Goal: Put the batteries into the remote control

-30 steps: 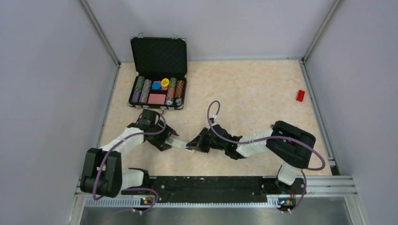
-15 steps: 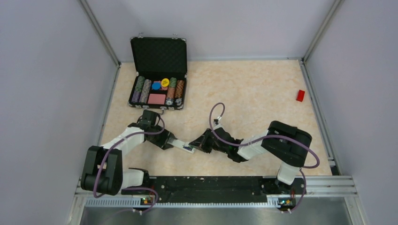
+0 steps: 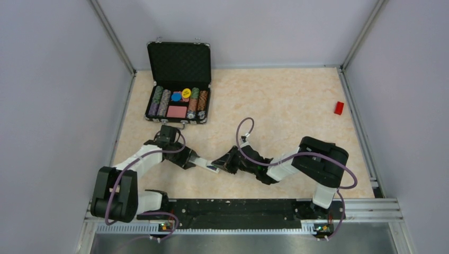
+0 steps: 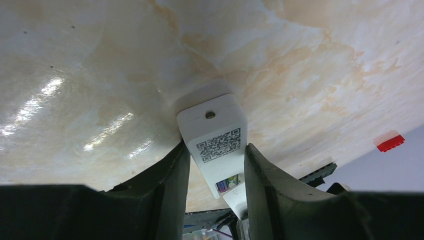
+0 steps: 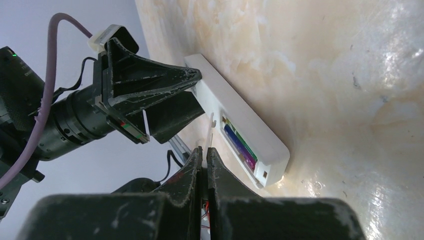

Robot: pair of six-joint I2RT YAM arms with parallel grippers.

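Note:
The white remote control lies on the table, back up, between the two grippers. My left gripper is shut on its sides near the QR-code end. The green and dark purple batteries lie side by side in the open recess; their ends also show in the left wrist view. My right gripper is shut on the thin white cover plate, held on edge right at the recess end of the remote.
An open black case of poker chips stands at the back left. A small red block lies far right near the wall. Grey walls enclose the table; a black rail runs along the near edge.
My right gripper has moved a little left with the cover plate, closer to the remote's recess end. The left gripper and the remote have barely moved.

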